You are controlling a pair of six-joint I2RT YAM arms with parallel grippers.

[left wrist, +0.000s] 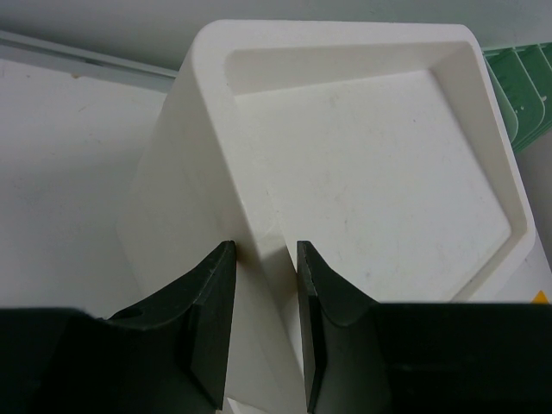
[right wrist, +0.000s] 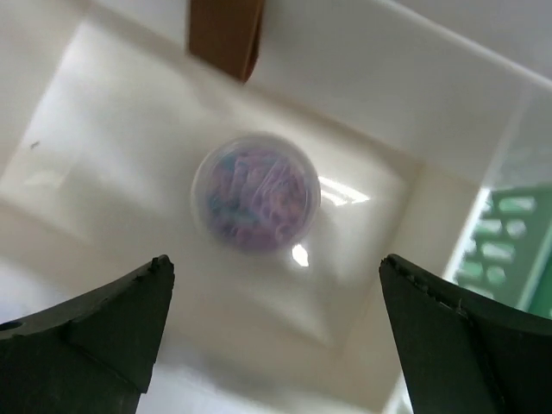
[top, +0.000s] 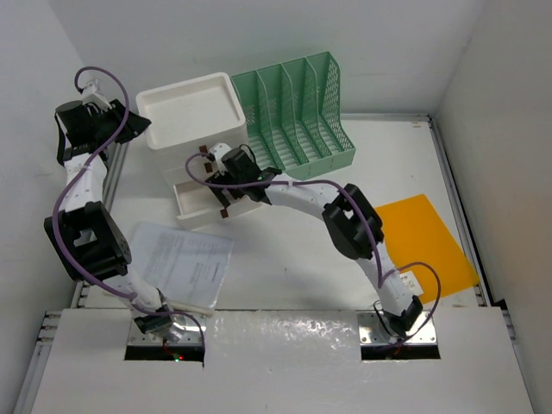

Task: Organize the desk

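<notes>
Your left arm climbs from its base and bends at an elbow near and to the left of the drawer box [top: 191, 119]. Its forearm then runs up to the box's left side. There the left gripper [left wrist: 266, 321] has its fingers [left wrist: 211, 315] drawn close, pinching the raised rim midway along the left side of the box's top tray.

Your right arm folds at its elbow to the right of the box and stretches its forearm leftward, wrist turned down over the box's front. The right gripper [right wrist: 276, 263] hangs spread wide and holds nothing, above an open drawer [right wrist: 112, 129] pulled out of the box. A round clear tub of coloured clips [right wrist: 256, 191] lies in that drawer, just below a brown handle [right wrist: 226, 34].

The desk [top: 285, 254] carries the box toward its far left. A green file rack [top: 297, 116] touches the box's right side. A printed paper stack [top: 185, 263] lies nearer than the box, and an orange sheet [top: 423, 241] lies well to its right.
</notes>
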